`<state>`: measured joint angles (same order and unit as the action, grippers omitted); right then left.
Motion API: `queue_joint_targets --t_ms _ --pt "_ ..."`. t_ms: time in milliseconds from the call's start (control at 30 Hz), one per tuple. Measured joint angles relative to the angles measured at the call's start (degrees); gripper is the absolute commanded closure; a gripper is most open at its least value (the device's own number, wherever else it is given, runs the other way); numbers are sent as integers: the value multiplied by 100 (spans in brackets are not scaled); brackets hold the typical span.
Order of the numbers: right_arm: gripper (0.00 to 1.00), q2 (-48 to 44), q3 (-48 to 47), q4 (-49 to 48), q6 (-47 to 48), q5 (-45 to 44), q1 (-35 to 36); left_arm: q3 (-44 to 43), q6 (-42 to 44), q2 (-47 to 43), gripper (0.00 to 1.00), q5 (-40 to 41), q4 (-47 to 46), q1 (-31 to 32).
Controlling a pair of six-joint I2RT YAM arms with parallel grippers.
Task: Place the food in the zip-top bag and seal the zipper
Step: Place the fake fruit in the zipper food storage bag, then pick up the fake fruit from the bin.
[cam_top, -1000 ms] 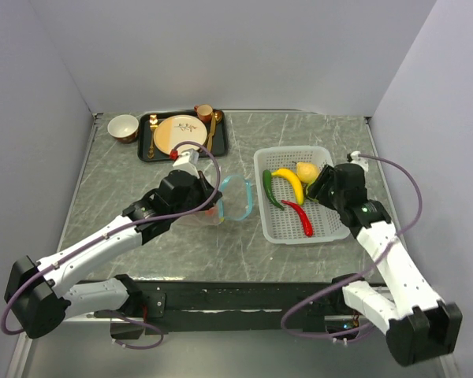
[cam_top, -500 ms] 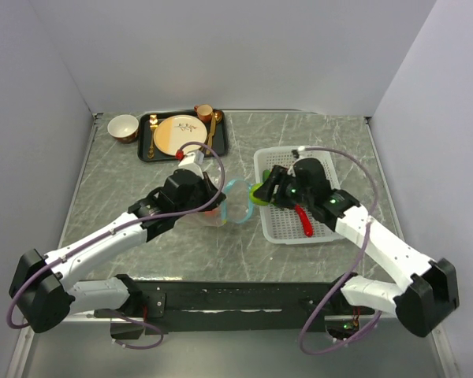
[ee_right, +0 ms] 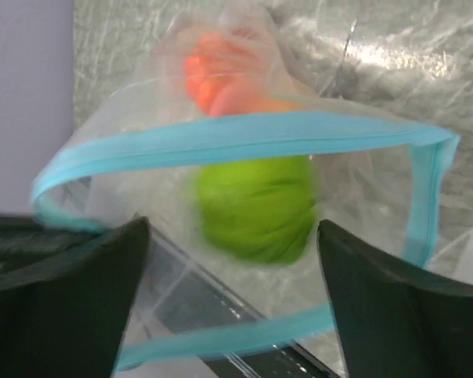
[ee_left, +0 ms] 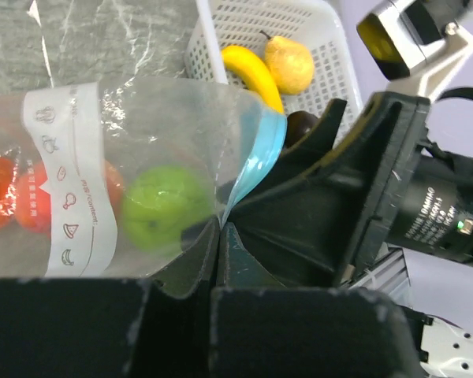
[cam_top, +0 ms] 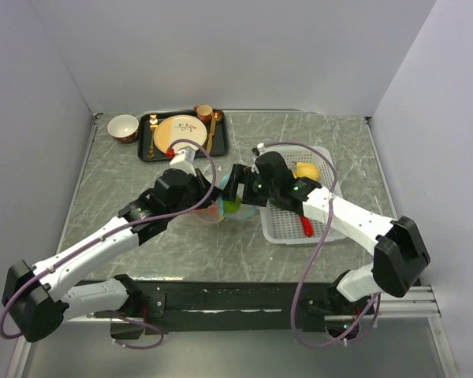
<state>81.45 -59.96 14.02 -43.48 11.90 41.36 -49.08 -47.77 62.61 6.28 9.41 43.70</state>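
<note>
The zip-top bag lies at mid-table with its teal zipper spread open. My left gripper is shut on the bag's mouth edge and holds it up; it also shows in the top view. My right gripper is open at the bag's mouth, in the top view. The lime-green ball sits inside the bag, beside an orange tomato. The banana, pale pear and dark fruit lie in the basket. The red chilli lies there too.
The white perforated basket stands right of the bag, under my right arm. A black tray with the round plate and a cup is at the back left, with a small bowl beside it.
My right gripper moved left from the basket with the lime-green ball to the bag's mouth and opened. The ball is now inside the bag. The left gripper kept its hold.
</note>
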Motion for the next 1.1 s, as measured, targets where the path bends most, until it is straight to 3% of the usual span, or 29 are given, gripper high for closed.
queue_joint_targets --t_ms 167,333,433,533,700,933,1100 --pt "0 -186 -162 247 138 -542 20 0 -20 -184 99 59 -11 4" --pt "0 -1403 79 708 195 -1661 -127 0 -20 -205 99 149 2 4" --pt "0 -2337 452 977 173 -2332 -435 7 -55 -212 99 177 4 4" --pt "0 -2660 750 1279 232 -2594 -1029 31 -103 -249 99 216 4 4" --pt "0 -1950 791 1832 448 -2959 -1864 33 -107 -256 99 219 7 4" --pt "0 -542 752 2166 564 -3272 -2262 31 -105 -256 99 219 7 4" --pt "0 -90 717 2015 610 -3239 -2376 31 -111 -258 99 240 7 4"
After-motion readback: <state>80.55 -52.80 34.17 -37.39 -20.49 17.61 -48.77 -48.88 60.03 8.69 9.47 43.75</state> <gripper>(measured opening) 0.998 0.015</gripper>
